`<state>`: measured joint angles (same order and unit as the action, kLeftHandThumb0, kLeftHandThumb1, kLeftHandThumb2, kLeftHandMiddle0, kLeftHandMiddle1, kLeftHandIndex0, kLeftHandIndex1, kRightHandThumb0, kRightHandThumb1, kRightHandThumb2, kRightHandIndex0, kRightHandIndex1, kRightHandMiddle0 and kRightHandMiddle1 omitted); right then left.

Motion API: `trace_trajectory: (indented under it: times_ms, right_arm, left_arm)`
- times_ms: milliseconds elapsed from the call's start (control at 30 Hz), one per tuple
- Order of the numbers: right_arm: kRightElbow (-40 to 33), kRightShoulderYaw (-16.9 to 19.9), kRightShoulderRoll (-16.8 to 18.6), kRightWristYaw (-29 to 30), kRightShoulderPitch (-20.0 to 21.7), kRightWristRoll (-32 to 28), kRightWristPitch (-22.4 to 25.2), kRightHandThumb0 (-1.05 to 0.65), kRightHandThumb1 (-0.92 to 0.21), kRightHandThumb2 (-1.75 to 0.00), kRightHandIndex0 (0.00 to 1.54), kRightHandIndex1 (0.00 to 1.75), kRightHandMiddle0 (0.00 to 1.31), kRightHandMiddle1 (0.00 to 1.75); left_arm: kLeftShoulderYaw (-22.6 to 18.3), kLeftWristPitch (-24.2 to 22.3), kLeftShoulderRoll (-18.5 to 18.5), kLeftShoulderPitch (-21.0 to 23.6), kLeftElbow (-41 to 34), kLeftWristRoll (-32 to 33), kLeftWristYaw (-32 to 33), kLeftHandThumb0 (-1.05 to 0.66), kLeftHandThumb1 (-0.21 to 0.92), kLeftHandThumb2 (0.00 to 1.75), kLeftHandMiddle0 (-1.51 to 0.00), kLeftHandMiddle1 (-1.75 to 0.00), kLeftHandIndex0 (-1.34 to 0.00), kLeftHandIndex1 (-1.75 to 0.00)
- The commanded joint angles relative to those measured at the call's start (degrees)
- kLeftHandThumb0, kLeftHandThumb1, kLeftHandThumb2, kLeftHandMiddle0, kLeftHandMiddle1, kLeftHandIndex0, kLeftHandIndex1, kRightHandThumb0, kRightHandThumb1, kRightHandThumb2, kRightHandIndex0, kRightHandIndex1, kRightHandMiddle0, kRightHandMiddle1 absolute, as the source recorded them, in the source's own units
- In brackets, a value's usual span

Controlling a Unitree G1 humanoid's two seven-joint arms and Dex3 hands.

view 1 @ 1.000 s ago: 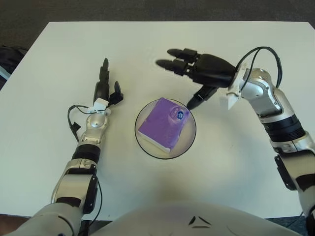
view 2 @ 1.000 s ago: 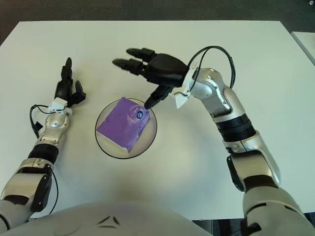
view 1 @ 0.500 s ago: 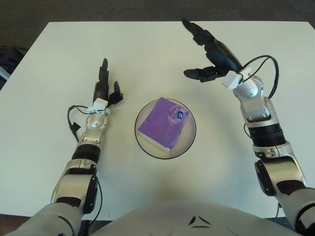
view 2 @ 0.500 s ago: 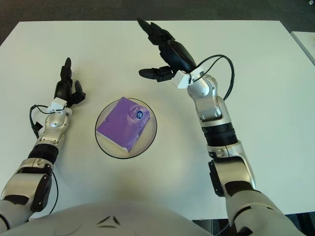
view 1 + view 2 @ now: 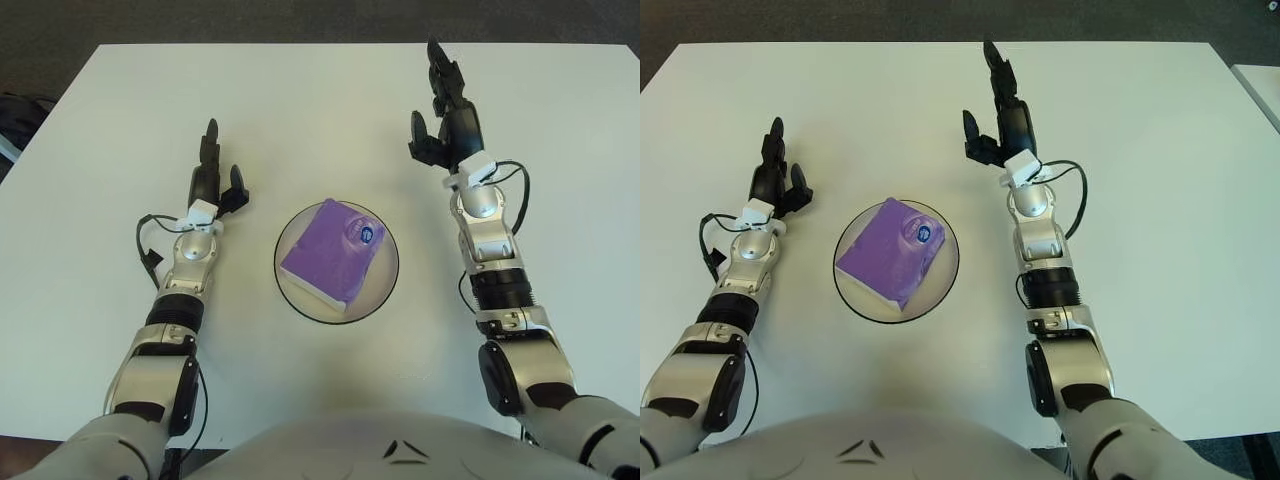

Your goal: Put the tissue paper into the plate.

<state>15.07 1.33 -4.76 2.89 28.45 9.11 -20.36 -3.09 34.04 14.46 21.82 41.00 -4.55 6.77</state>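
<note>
Purple tissue paper pack lay inside plate, frame centre. Right hand upper right, left hand left; both fingers spread, empty.

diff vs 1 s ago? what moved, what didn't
The right hand moved: a second ago it hung over the far right edge of the plate, fingers pointing to the robot's left; it has swung away to the right and now points toward the table's far edge, fingers open, holding nothing. The tissue paper pack lies in the plate as before. The left hand, left of the plate, is unchanged.
</note>
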Motion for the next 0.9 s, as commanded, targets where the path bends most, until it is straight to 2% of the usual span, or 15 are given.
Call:
trace_trajectory:
  times_ms: [0, 300, 667, 867]
  right_arm:
    - [0.6, 1.5, 2.6, 3.3, -4.0, -2.1, -1.7, -0.85, -0.92, -0.99, 0.19, 0.07, 0.00, 0.47]
    - [-1.7, 0.0, 5.6, 7.8, -10.4, 0.5, -1.2, -0.77, -0.92, -0.99, 0.22, 0.08, 0.00, 0.57]
    - [-4.9, -1.2, 9.0, 11.4, -16.4, 1.9, 3.5, -0.71, -0.92, -0.92, 0.24, 0.09, 0.00, 0.52]
    - [-5.3, -1.6, 9.5, 11.9, -18.3, 1.8, 5.2, -0.70, -0.92, -0.90, 0.25, 0.09, 0.00, 0.53]
  left_arm:
    - [0.8, -0.9, -3.7, -10.6, 4.9, 0.2, -0.7, -0.85, 0.92, 0.99, -0.03, -0.01, 0.00, -0.05]
    - [0.6, -1.4, -3.7, -10.9, 4.3, 0.2, -0.8, -0.84, 0.92, 0.99, -0.04, -0.01, 0.00, -0.05]
    - [0.8, -1.5, -3.6, -11.4, 3.7, -0.5, -0.4, -0.84, 0.92, 1.02, -0.03, -0.01, 0.00, -0.08]
    - [0.9, -1.6, -3.6, -11.8, 2.8, -0.7, -0.2, -0.84, 0.92, 1.02, -0.04, -0.01, 0.00, -0.08]
